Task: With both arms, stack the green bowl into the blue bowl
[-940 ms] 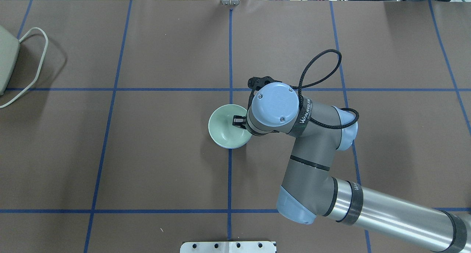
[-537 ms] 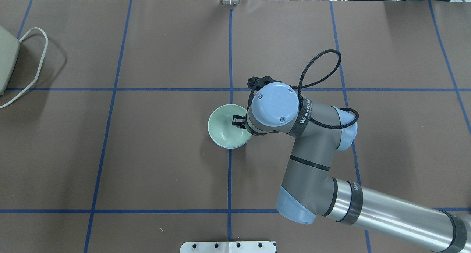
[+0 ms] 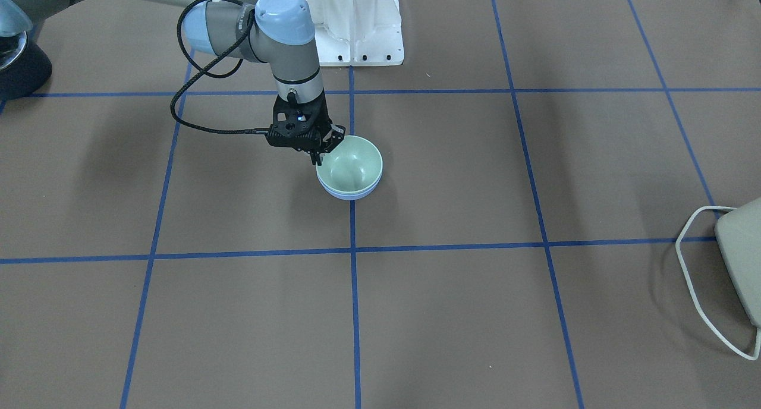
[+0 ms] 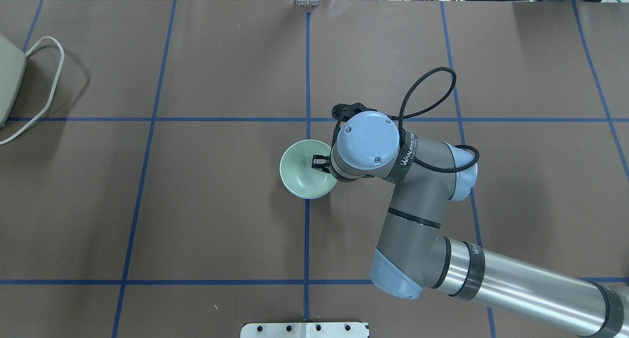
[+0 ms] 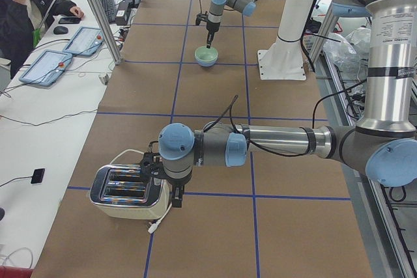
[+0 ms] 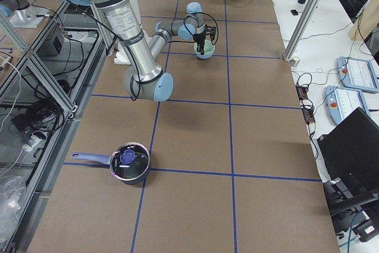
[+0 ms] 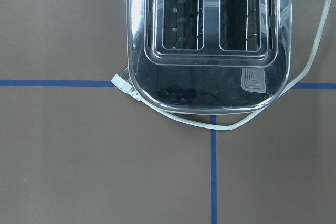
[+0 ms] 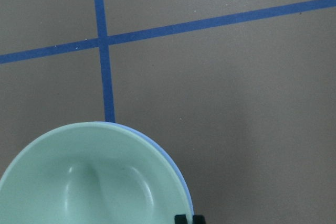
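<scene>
The green bowl (image 3: 351,168) sits nested inside the blue bowl (image 3: 348,194) at the table's middle, by a blue tape crossing. Only a thin blue edge shows under the green rim (image 8: 176,166). My right gripper (image 3: 318,154) points down and is shut on the green bowl's (image 4: 304,171) rim on the right side, one finger inside the bowl and one outside. In the right wrist view the black fingertips (image 8: 181,217) pinch that rim. My left gripper (image 5: 174,196) hangs over the toaster far from the bowls; I cannot tell whether it is open or shut.
A silver and cream toaster (image 7: 210,35) with a white cord lies at the table's left end (image 4: 7,82). A dark pot with a blue-knobbed lid (image 6: 130,162) stands at the right end. The white pedestal base (image 3: 357,22) is at the robot's side.
The right wrist and the stacked bowls have shifted a few pixels to the right in the overhead view. The grip on the rim is unchanged.
</scene>
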`<state>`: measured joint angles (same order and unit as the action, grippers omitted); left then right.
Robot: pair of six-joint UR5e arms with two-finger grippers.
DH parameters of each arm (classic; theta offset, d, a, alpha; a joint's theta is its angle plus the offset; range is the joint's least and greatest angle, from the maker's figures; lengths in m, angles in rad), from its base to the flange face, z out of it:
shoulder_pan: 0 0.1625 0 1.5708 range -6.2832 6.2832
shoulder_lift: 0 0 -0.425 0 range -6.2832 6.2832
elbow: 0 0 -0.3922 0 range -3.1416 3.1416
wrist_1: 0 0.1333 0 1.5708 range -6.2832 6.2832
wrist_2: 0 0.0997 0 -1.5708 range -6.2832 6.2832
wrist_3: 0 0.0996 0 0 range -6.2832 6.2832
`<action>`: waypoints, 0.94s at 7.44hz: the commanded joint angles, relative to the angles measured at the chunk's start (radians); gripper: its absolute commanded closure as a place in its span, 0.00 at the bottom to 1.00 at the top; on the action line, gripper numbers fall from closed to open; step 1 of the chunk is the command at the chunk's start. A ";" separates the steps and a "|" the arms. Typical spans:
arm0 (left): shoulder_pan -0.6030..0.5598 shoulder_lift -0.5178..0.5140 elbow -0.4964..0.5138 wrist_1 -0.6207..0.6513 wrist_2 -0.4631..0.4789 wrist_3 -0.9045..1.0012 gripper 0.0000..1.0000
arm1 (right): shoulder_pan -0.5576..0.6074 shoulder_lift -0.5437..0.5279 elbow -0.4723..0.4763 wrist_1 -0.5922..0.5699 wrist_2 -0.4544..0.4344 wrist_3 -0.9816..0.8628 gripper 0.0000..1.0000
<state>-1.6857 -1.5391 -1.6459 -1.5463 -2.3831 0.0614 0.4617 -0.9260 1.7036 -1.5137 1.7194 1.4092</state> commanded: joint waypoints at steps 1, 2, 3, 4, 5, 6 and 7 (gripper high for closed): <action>0.000 0.000 0.002 0.000 -0.001 0.000 0.01 | 0.000 0.003 -0.001 0.001 0.000 0.002 0.86; 0.001 0.000 0.000 0.000 -0.001 0.000 0.01 | 0.000 0.004 -0.001 0.001 0.000 0.007 0.52; 0.001 0.000 0.002 0.000 -0.001 0.002 0.01 | 0.000 0.001 0.002 0.001 -0.004 -0.002 0.01; 0.000 0.000 0.002 0.000 -0.001 0.002 0.01 | 0.012 0.003 0.008 0.001 0.008 -0.006 0.00; 0.001 0.000 0.002 0.000 -0.001 0.002 0.01 | 0.038 0.004 0.010 0.000 0.020 -0.015 0.00; 0.001 0.000 0.000 0.002 -0.001 -0.003 0.01 | 0.084 0.003 0.013 -0.006 0.063 -0.047 0.00; 0.001 -0.001 0.000 0.005 -0.004 -0.006 0.01 | 0.172 -0.023 0.016 -0.013 0.151 -0.118 0.00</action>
<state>-1.6847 -1.5388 -1.6453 -1.5446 -2.3845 0.0593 0.5477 -0.9294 1.7157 -1.5193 1.7872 1.3573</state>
